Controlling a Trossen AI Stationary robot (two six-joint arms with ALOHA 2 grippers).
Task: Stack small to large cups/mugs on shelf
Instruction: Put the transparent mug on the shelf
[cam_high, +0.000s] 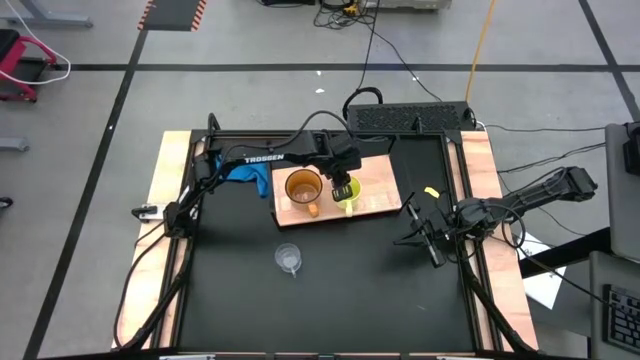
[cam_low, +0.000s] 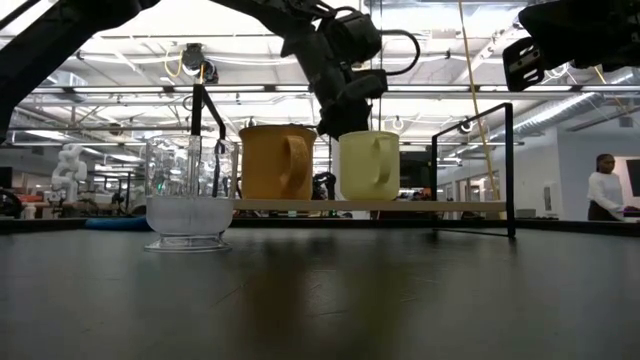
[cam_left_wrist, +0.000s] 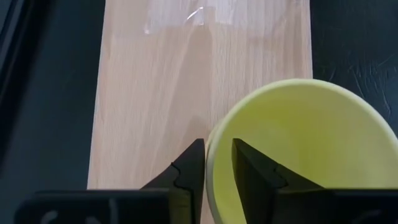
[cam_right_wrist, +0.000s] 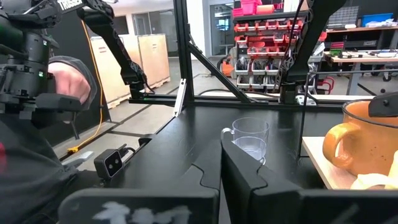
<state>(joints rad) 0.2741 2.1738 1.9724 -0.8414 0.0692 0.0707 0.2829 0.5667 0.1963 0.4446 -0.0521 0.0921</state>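
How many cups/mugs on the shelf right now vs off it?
2 on, 1 off. The orange-brown mug and yellow mug stand side by side on the shelf, the left gripper at the yellow mug's rim. The clear glass cup stands on the black table.

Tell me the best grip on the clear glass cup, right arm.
Pinch the rim wall of the glass cup from above, one finger inside. It stands upright and open-topped on the table, nothing beside it. Its small handle looks too slight to grip. Left gripper is nearest.
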